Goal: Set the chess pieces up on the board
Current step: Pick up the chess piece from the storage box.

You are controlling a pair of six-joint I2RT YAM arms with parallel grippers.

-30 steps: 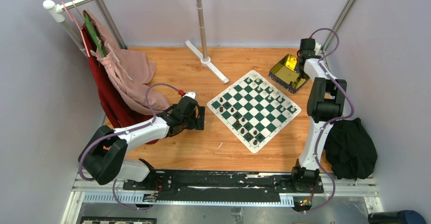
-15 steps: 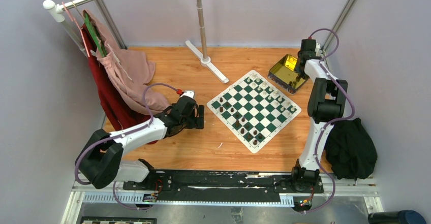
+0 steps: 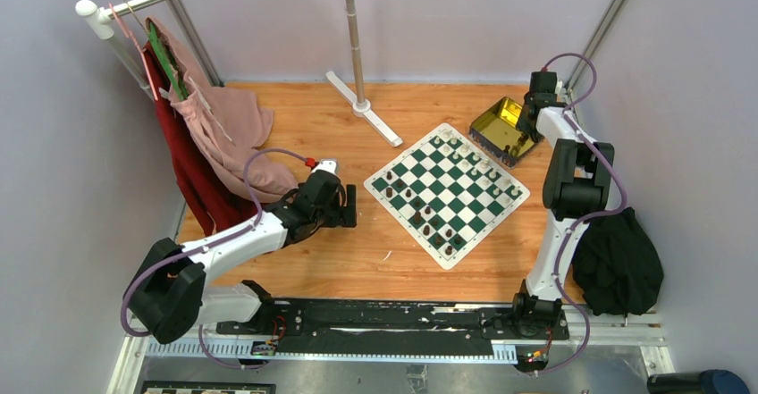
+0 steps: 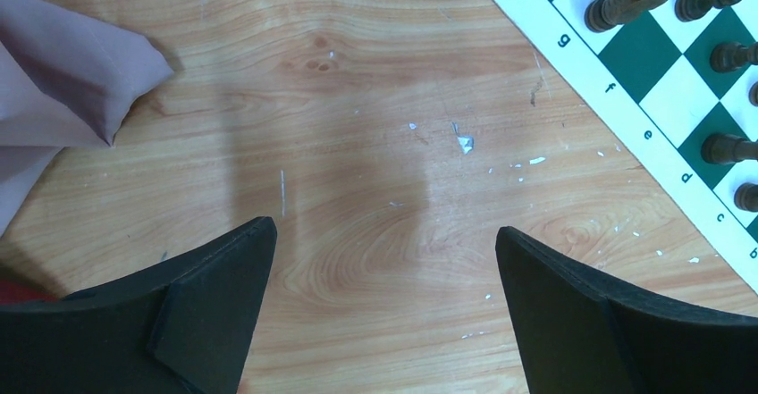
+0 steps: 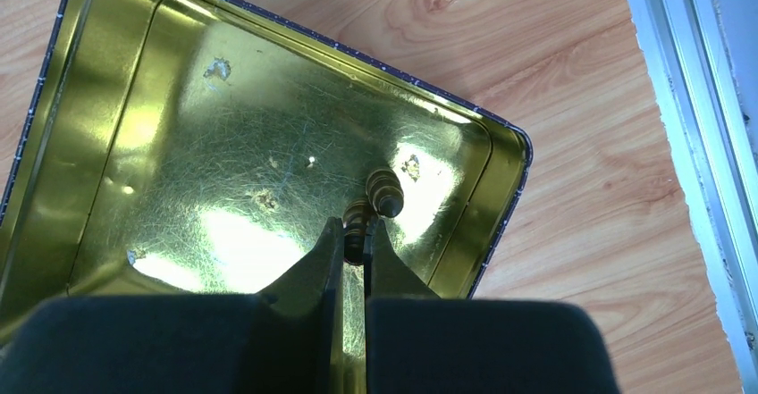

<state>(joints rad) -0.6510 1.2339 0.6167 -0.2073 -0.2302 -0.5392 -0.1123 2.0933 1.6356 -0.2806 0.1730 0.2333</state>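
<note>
Right wrist view gives you the clearest read: the right gripper (image 5: 355,233) is inside the gold tin (image 5: 116,135), its two fingers pinched together on the lower end of one dark brown piece (image 5: 375,202). The piece's round head pokes out just past the fingertips, over the shiny floor of the tin near its far right corner. You cannot tell from this view whether the piece is lifted clear of the tin floor or resting on it.

From the top external view you see the right gripper (image 3: 534,108) reaching over the gold tin (image 3: 497,124), which sits just off the far right corner of the board (image 3: 447,193). The board lies turned like a diamond on the wooden table (image 3: 357,260). A row of dark brown pieces (image 3: 427,211) stands along its near left side and a row of white pieces (image 3: 487,175) along its far right side; the middle squares are bare.

Your left gripper (image 3: 349,206) hovers over bare wood just left of the board, beside the pink cloth (image 3: 228,135). In the left wrist view its jaws are spread wide, with nothing between the fingers (image 4: 214,314). At the upper right of that view is one lettered edge of the board (image 4: 644,54), carrying several dark brown pieces (image 4: 626,5); a fold of the pink cloth (image 4: 63,63) shows at the upper left. A black cloth (image 3: 617,260) lies at the table's right edge, beside the right arm.
</note>
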